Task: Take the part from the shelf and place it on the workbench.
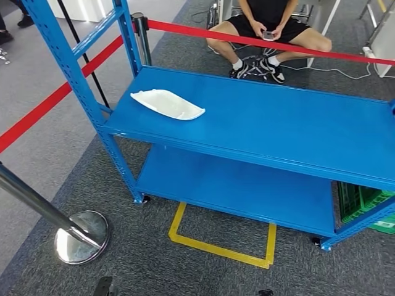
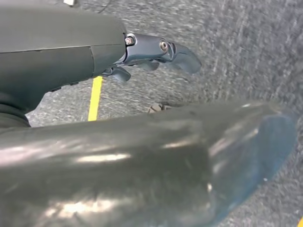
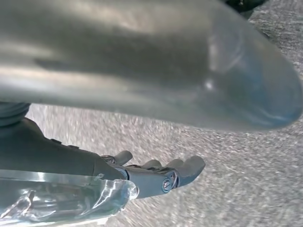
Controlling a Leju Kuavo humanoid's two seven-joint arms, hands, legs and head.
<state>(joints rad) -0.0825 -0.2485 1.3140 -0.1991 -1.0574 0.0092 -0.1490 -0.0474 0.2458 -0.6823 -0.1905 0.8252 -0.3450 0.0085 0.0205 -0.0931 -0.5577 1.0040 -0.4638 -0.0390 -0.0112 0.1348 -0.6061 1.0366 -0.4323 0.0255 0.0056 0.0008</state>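
Observation:
A flat white part (image 1: 166, 103) with pointed ends lies on the left side of the top board of the blue shelf (image 1: 289, 132), in the head view. My left hand (image 2: 107, 56) hangs over grey carpet, its fingers (image 2: 161, 49) stretched out with nothing in them. My right hand (image 3: 107, 170) also hangs over the carpet, its fingers (image 3: 171, 172) straight and apart and holding nothing. Both hands are well away from the part.
The shelf's lower board (image 1: 232, 185) is bare. A chrome stanchion base (image 1: 81, 237) stands at the front left, and red barrier tape (image 1: 42, 108) runs behind the shelf. A yellow floor marking (image 1: 223, 250) lies before the shelf. A person (image 1: 268, 31) sits behind it. A green crate (image 1: 368, 206) is at the right.

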